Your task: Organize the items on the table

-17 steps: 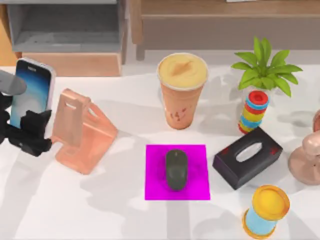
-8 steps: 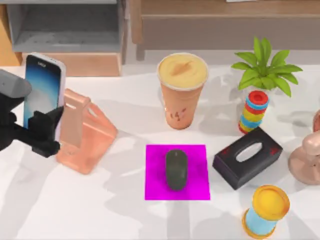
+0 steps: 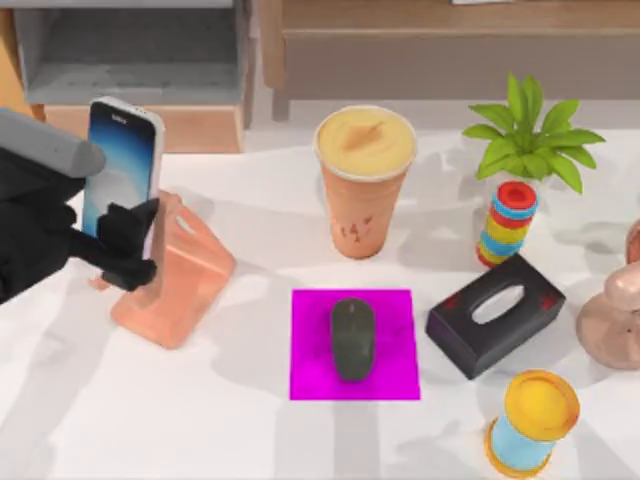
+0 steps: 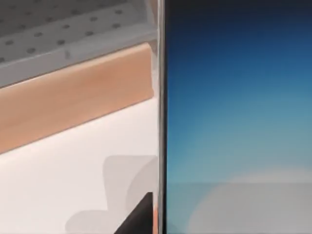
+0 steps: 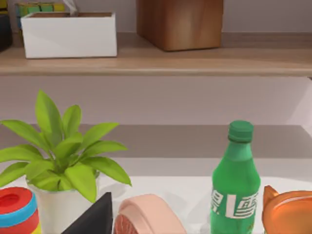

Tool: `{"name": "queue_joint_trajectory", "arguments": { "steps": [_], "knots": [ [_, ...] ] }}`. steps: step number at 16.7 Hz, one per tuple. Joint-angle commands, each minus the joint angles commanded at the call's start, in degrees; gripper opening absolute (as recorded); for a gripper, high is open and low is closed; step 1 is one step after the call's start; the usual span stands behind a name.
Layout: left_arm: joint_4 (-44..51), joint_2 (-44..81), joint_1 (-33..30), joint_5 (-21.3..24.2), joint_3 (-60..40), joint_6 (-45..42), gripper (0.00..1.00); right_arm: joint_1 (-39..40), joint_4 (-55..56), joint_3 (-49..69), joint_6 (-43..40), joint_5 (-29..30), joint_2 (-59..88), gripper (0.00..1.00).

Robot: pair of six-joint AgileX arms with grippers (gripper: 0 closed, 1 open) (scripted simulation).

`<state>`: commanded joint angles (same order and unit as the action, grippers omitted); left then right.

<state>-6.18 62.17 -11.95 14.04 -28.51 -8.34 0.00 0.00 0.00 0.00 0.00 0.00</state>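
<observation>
Black left gripper (image 3: 128,245) at the frame's left, pinching the upright smartphone (image 3: 122,165) just above the salmon-pink stand (image 3: 185,270). Orange cup (image 3: 364,180) at upper centre on the white table (image 3: 150,420); grey mouse (image 3: 352,338) below it on a magenta mat (image 3: 398,345).

Beyond the far table edge we see a grey open cabinet (image 3: 130,50) with a perforated inner panel, standing on a light wood base (image 3: 145,128). Beside it is a wooden shelf unit (image 3: 450,45). One wooden shelf (image 5: 161,61) carries a white box (image 5: 68,34) and a brown wooden block (image 5: 179,23) against a pale wall (image 5: 146,100).
</observation>
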Motion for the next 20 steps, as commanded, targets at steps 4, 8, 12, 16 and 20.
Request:
{"name": "queue_joint_trajectory", "arguments": {
  "steps": [4,8,12,16,20],
  "knots": [
    [-2.6,2.7,-0.8,-0.8,0.0,0.0,0.0,0.0,0.0,0.0,0.0,0.0,0.0,1.0],
    [-2.6,2.7,-0.8,-0.8,0.0,0.0,0.15,0.0,0.0,0.0,0.0,0.0,0.0,1.0],
    [-2.6,2.7,-0.8,-0.8,0.0,0.0,0.45,0.0,0.0,0.0,0.0,0.0,0.0,1.0],
    [-2.6,2.7,-0.8,-0.8,0.0,0.0,0.75,0.0,0.0,0.0,0.0,0.0,0.0,1.0],
    [-2.6,2.7,-0.8,-0.8,0.0,0.0,1.0,0.0,0.0,0.0,0.0,0.0,0.0,1.0]
  ]
}}
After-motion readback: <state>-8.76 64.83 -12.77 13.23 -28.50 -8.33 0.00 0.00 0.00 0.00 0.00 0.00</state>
